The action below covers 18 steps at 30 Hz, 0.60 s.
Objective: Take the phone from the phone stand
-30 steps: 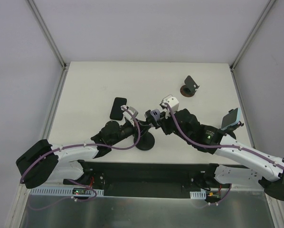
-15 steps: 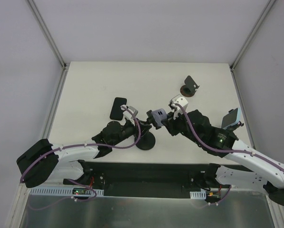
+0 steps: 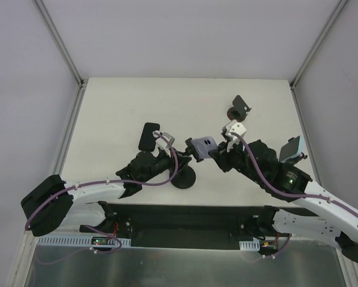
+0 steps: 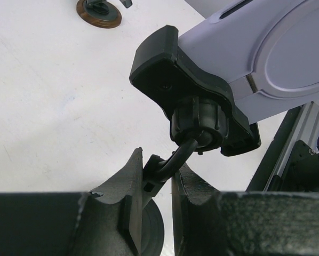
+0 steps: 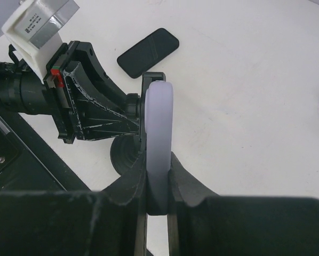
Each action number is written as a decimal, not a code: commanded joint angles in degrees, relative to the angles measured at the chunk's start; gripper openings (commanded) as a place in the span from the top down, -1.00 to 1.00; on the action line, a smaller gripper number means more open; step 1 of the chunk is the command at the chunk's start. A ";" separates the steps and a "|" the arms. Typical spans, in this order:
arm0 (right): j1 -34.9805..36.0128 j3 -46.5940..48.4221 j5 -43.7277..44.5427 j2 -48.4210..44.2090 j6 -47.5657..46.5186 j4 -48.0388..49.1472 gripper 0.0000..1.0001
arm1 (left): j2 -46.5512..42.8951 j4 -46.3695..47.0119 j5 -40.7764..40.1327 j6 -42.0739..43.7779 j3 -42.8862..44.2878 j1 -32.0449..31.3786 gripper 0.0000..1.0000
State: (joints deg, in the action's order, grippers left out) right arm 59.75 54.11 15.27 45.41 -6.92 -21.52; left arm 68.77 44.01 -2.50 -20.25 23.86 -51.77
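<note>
As I read the wrist views, left gripper [image 4: 157,178] is pinched narrow on the curved neck of the black round-based phone stand [image 4: 194,101]. Right gripper [image 5: 158,184] clamps the lavender slab phone [image 5: 158,117] edge-on. The phone sits against the stand's cradle, above the white bench [image 3: 119,107]. A flat black phone [image 3: 148,137] lies near the stand.

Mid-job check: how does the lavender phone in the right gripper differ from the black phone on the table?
Colour: the lavender phone is pale, the black phone dark.
Pose: the lavender phone sits raised in the phone stand cradle; the black phone lies flat on the table.
Contact: the right gripper pinches the lavender phone; nothing touches the black phone.
Both are slim with rounded corners.
</note>
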 commanded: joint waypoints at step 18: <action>-0.16 4.26 8.54 -8.93 -5.30 -1.51 0.99 | 1.89 -12.55 -12.79 -2.51 -2.41 4.57 1.00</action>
State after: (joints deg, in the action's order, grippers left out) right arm 59.70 57.54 20.23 36.49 -10.81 -26.35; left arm 68.90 43.66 -13.21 -25.58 23.99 -47.57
